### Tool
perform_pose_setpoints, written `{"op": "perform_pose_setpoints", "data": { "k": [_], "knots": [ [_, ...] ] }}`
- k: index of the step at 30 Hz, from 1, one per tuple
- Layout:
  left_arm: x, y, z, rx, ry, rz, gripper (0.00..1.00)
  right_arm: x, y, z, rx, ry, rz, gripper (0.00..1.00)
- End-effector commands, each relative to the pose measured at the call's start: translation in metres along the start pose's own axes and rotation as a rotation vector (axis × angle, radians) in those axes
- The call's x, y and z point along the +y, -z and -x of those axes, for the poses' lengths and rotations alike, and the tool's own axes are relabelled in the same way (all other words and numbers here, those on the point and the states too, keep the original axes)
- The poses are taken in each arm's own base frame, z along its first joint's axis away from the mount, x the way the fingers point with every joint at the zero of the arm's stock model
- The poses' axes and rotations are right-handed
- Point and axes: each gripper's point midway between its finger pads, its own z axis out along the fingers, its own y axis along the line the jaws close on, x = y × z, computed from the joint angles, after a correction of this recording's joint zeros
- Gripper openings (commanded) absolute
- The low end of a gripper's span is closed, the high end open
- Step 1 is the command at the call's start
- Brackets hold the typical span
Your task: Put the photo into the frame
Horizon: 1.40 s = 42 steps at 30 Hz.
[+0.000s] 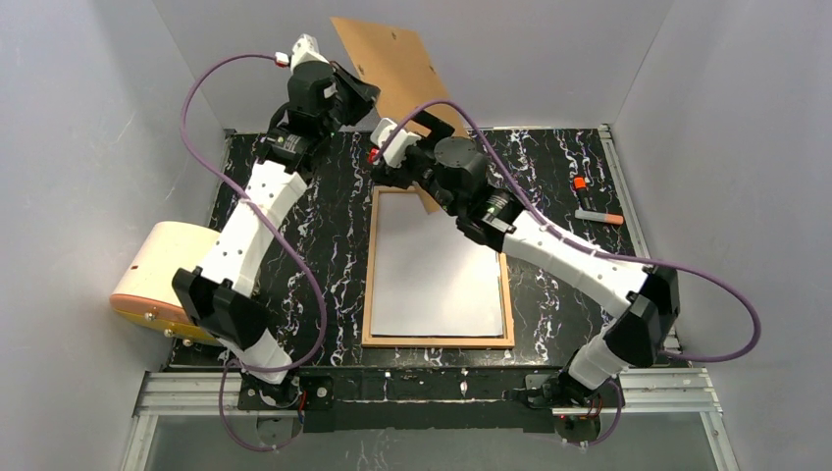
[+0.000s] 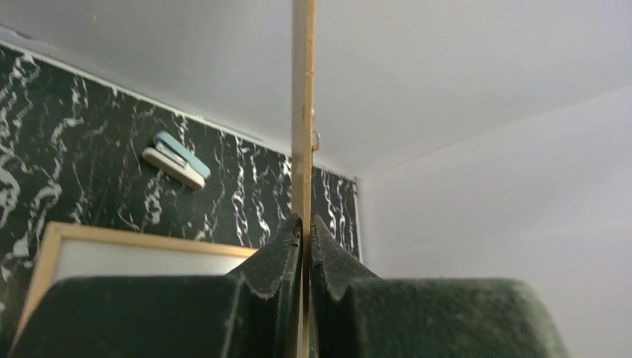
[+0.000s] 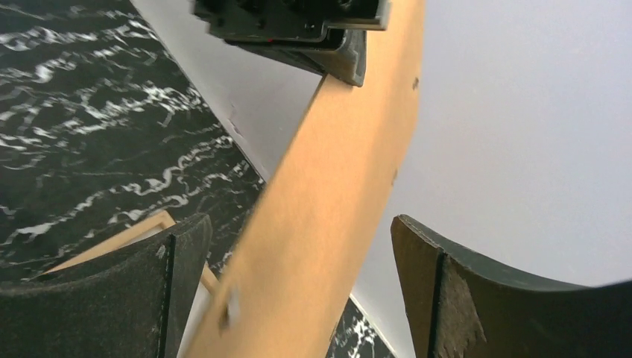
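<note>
Top external view: the frame (image 1: 437,340) is seen lying flat on the table (image 1: 324,226), and a pale sheet (image 1: 437,265) is laid inside its border. No colour print is shown, and whether the pale sheet is the photo turned face down cannot be told. Above the frame's far edge a board (image 1: 388,59), plain brown, is held up at a tilt. The left pincer (image 2: 304,224) is clamped on the board's thin edge. The right pincer (image 3: 294,224) is spread wide with the board passing between its fingers; whether either finger is touched cannot be told.

The step in hand is judged to be the handling of the board over the frame. For this to be done well, the left grip should be held firm while the right pincer is drawn clear without the board being brushed. The board should then be lowered flat and squared to the frame's border, so that the pale sheet is not shifted or creased. A corner caught on the border is the likely fault.
</note>
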Motion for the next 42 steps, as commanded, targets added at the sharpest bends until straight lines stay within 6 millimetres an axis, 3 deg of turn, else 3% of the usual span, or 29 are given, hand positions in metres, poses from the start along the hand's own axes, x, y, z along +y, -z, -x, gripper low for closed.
{"op": "perform_pose_setpoints", "data": {
  "k": [1, 5, 9, 13, 21, 26, 30, 36, 42],
  "knots": [
    [-0.029, -0.005, 0.053, -0.081, -0.016, -0.15, 0.0, -0.008, 0.027, 0.035, -0.128, -0.086, 0.087, 0.99],
    [-0.03, -0.008, 0.047, -0.028, -0.063, -0.211, 0.0, -0.015, 0.052, 0.05, -0.18, -0.177, 0.117, 0.99],
    [-0.037, -0.003, 0.048, 0.002, -0.106, -0.289, 0.0, -0.039, 0.09, 0.073, -0.278, -0.349, 0.151, 0.99],
    [-0.049, 0.008, 0.039, 0.09, -0.161, -0.388, 0.0, -0.071, 0.097, 0.06, -0.236, -0.544, 0.087, 0.99],
    [-0.06, 0.035, -0.004, 0.391, -0.113, -0.574, 0.0, -0.125, 0.078, -0.038, 0.013, -0.983, -0.015, 0.99],
    [-0.038, 0.042, -0.02, 0.466, -0.033, -0.543, 0.0, -0.15, 0.09, -0.129, 0.198, -1.365, -0.186, 0.99],
    [-0.021, 0.045, -0.028, 0.483, 0.007, -0.5, 0.0, -0.137, 0.103, -0.174, 0.283, -1.57, -0.255, 0.99],
    [0.008, 0.04, -0.052, 0.495, 0.093, -0.447, 0.0, -0.1, 0.118, -0.231, 0.429, -1.779, -0.296, 0.95],
    [0.042, 0.042, -0.082, 0.524, 0.102, -0.408, 0.0, -0.061, 0.127, -0.268, 0.551, -1.858, -0.281, 0.88]
  ]
}}
